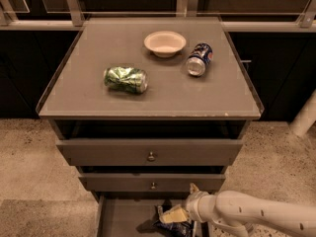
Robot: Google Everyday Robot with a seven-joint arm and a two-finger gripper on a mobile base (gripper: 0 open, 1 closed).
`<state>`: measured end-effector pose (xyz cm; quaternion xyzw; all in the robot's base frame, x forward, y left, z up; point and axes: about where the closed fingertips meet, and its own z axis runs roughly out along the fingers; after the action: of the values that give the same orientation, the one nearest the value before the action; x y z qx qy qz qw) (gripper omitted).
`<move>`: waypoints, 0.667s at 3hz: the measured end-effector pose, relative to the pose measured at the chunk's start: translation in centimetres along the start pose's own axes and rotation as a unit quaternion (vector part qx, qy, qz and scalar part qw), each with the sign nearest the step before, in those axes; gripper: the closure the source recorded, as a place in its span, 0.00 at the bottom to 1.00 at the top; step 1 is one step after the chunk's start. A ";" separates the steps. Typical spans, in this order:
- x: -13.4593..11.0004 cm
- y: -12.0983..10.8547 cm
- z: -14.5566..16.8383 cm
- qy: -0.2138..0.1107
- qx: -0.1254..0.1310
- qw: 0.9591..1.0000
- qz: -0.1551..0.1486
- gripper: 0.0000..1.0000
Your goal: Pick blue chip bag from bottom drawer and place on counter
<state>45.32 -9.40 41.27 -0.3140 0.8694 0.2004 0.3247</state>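
Note:
The bottom drawer [118, 220] is pulled open at the bottom edge of the camera view. The blue chip bag [174, 227] lies crumpled inside it, right of the middle and partly cut off by the frame's edge. My gripper [174, 214] reaches in from the right on a white arm [256, 214], low in the drawer and right on top of the bag. The grey counter [163, 95] is above, with its thin raised rim.
On the counter lie a crushed green can [126, 79], a white bowl [165, 43] and a blue soda can [199, 59] on its side. Two wider knobbed drawers [150, 154] are shut above the open one. A white post [303, 117] stands at the right.

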 end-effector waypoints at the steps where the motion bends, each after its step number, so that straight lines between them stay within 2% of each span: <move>1: 3.3 0.3 3.5 0.030 -0.007 0.999 0.019 0.00; 2: 11.5 1.6 11.9 0.091 -0.017 0.994 0.062 0.00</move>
<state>42.71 -6.49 25.17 -0.2813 0.9098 0.2053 0.2259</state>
